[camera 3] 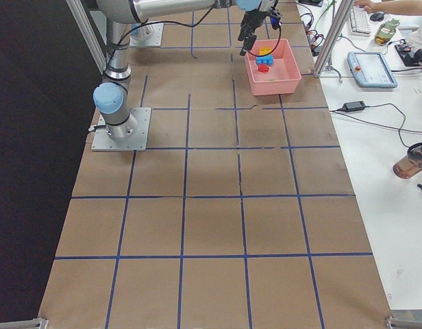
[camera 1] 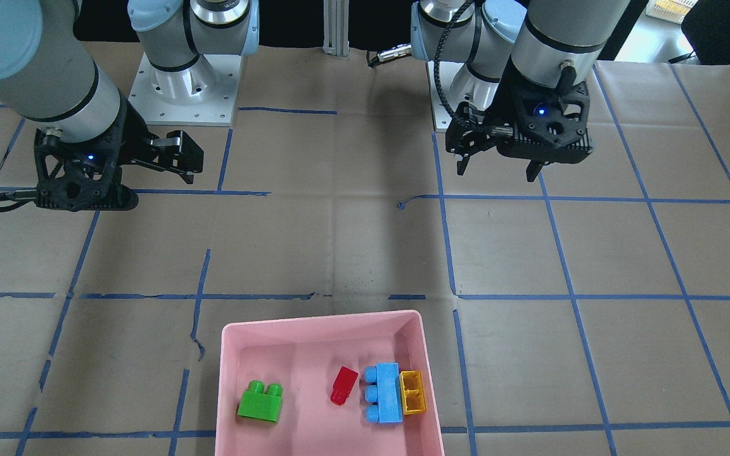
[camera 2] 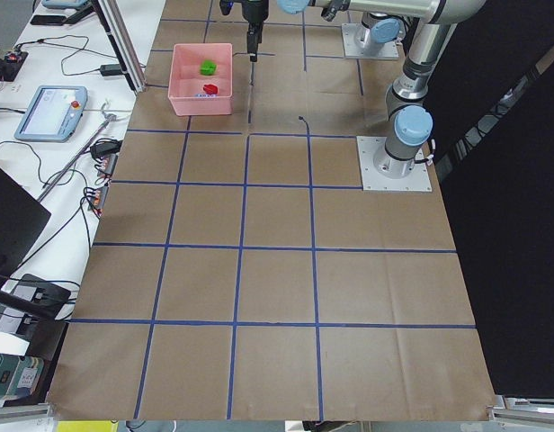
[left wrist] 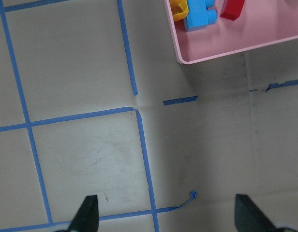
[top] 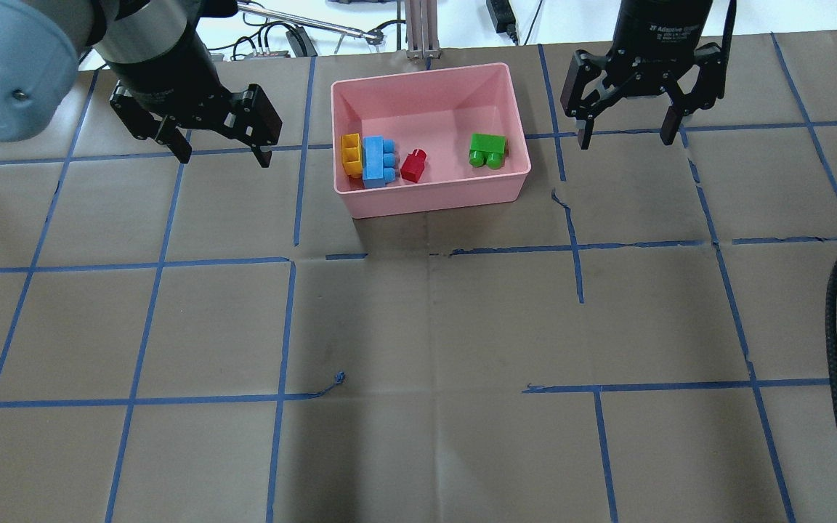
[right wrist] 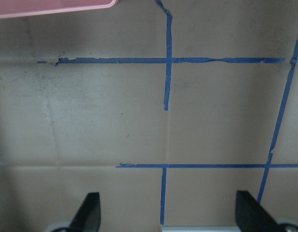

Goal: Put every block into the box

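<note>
1. Scan the desk (top: 418, 327) nearest the robot first: brown paper crossed by blue tape lines (top: 99, 267), with no brick visible on it in any view.
2. Read the left pincer (top: 222, 151) as spread wide and empty, hanging above the desk off the left side of the box. Confirm this in the left wrist view, with both fingertips framing bare paper and one corner of the box.
3. Read the right pincer (top: 626, 138) the same way: wide, empty, above the desk off the right side of the box, clear of its wall.
4. Locate the box (top: 433, 205) beyond and between the two pincers, flat on the paper toward the far edge of the desk.
5. Count the contents from left to right: yellow brick (top: 350, 155) touching the blue brick (top: 377, 161) by the left wall, red brick (top: 413, 165) just beside the blue one, green brick (top: 487, 151) apart toward the right wall. Note all four on the floor of the box.
6. Judge the task as most likely complete. Treat the step in hand as a final check and a clean withdrawal, not a grasp.
7. To finish well, draw each arm up and away from the box with the jaws spread. Avoid any sweep across the rim, to prevent shoving what looks like a light box or disturbing the bricks.
</note>
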Robot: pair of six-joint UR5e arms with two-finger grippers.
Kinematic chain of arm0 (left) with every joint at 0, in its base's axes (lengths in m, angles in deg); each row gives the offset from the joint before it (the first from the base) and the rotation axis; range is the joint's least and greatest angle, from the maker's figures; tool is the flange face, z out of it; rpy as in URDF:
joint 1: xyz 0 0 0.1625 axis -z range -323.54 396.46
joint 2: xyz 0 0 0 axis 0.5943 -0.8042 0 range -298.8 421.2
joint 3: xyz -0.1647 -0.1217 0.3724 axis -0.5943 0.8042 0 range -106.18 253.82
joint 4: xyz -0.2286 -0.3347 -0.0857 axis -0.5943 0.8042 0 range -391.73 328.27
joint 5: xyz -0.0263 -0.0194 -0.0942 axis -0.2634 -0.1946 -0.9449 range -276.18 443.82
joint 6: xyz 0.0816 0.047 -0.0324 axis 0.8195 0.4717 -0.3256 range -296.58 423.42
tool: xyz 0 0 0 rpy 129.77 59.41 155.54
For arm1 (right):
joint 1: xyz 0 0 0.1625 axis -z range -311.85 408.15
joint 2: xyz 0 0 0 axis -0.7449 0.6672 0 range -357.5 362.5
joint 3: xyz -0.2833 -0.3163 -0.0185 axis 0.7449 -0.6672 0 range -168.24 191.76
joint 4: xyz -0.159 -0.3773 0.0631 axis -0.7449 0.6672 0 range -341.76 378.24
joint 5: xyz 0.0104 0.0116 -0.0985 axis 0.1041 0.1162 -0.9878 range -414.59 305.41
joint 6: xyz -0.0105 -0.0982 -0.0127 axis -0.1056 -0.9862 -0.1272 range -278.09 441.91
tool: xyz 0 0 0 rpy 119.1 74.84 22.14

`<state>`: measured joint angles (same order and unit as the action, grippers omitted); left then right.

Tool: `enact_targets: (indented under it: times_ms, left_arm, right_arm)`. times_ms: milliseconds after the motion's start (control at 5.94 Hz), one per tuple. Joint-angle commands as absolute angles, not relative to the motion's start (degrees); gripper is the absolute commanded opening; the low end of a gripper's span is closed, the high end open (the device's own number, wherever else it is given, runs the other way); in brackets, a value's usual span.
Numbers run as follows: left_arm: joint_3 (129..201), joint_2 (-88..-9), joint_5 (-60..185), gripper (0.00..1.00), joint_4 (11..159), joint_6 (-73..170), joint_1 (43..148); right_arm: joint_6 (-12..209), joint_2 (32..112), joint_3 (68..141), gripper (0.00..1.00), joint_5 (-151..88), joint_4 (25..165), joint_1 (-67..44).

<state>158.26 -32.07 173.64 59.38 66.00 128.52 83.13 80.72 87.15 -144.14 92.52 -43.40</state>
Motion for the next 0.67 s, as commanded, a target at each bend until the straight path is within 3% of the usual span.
enact_targets:
  times_ms: [0, 505]
  left_arm:
    - [158.71, -30.92, 172.85, 0.99, 59.67, 65.53, 126.55]
    - [159.77, -30.73, 172.33, 0.99, 59.15, 66.5, 126.55]
  right_arm:
    - [83.32, 84.15, 93.07, 1.0, -144.24, 101.89, -43.43]
    - [83.4, 84.06, 92.27, 1.0, -144.16, 101.82, -43.43]
